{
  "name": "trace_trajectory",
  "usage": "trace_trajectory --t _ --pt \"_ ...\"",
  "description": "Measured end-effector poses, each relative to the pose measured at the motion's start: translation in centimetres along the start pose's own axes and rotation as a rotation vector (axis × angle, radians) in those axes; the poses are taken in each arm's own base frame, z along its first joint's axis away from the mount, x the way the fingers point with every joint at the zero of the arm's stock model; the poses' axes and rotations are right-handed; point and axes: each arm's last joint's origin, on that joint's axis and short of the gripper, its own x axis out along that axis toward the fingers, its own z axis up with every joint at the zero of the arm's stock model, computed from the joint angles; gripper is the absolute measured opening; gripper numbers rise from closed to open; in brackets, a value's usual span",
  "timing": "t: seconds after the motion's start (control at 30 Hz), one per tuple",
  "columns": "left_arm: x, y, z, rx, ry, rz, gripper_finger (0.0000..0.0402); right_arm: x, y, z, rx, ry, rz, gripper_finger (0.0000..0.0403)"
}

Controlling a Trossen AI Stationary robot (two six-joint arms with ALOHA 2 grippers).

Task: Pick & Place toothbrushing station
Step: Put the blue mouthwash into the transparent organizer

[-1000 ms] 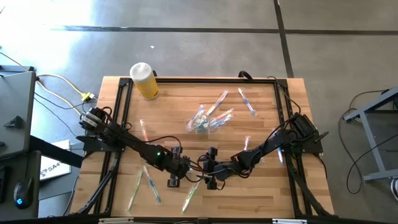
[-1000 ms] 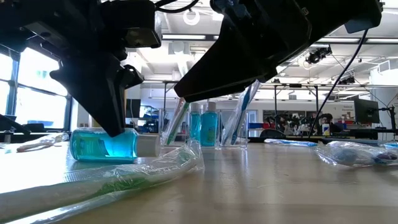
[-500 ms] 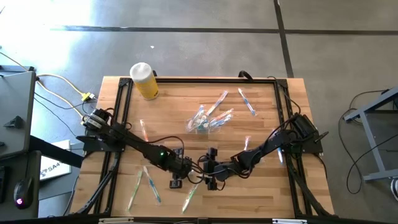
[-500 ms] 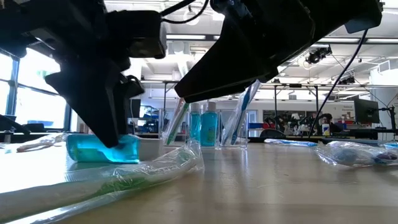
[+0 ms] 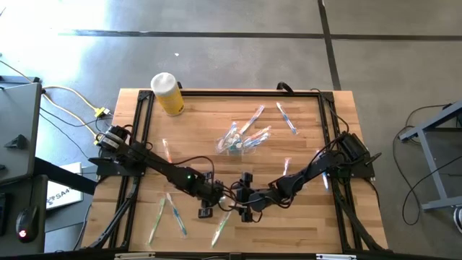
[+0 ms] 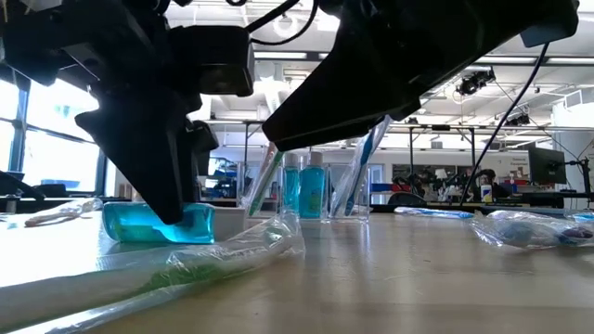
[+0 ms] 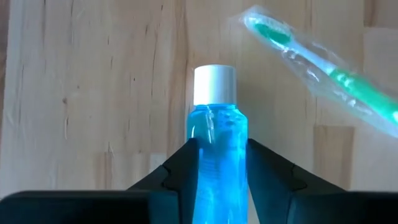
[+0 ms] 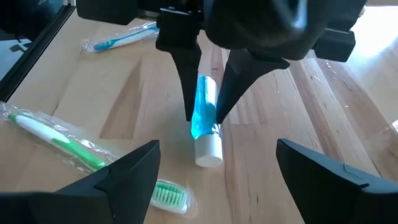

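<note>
A small blue bottle (image 7: pixel 216 130) with a white cap (image 7: pixel 214 84) lies on its side near the table's front middle, cap toward the table's right. My left gripper (image 5: pixel 205 209) stands over it, part open. My right gripper (image 5: pixel 244 206) is open and empty just right of the cap, and my right wrist view shows the bottle (image 8: pixel 203 112) ahead of its fingers. The clear container (image 5: pixel 234 141), holding toothbrushes and blue bottles, stands farther back at mid-table. A wrapped green toothbrush (image 7: pixel 323 68) lies beside the bottle. My left gripper is over the blue bottle's body (image 7: pixel 214 158), not yet gripping it, its two fingers one on each long side, behind the neck. The fingers (image 8: pixel 186 68) come from above, pointing down, and lie across the bottle. The bottle lies level on the table (image 6: pixel 158 227).
A yellow bottle with a white cap (image 5: pixel 167 94) stands at the far left corner. Wrapped toothbrushes lie scattered: several at the near left (image 5: pixel 170 213), one at the far right (image 5: pixel 286 118), a blue one (image 8: pixel 121 38). A black frame (image 5: pixel 141 130) runs along the table's edges.
My left gripper has shifted a little toward the table's right and settled over the blue bottle. In the low view its fingers now cover more of the bottle.
</note>
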Motion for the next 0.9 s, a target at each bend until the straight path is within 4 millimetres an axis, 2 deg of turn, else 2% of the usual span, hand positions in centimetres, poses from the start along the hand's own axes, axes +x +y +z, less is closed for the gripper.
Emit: trace_trajectory --t 0.27,0.4,0.6,0.9 --pt "0.5 0.4 -0.3 -0.036 -0.014 -0.015 0.0145 0.0 0.0 0.0 0.001 -0.002 0.002 0.0313" --pt "0.5 0.4 -0.3 -0.049 -0.016 -0.012 0.0146 0.0 0.0 0.1 0.003 -0.007 0.004 0.0313" --pt "1.7 0.5 -0.1 -0.072 -0.024 -0.043 0.0147 0.0 0.0 0.1 0.005 -0.010 0.006 0.0313" --pt "2.0 0.7 0.2 -0.095 -0.016 -0.095 0.0135 0.0 0.1 0.1 0.006 -0.013 0.008 0.0313"
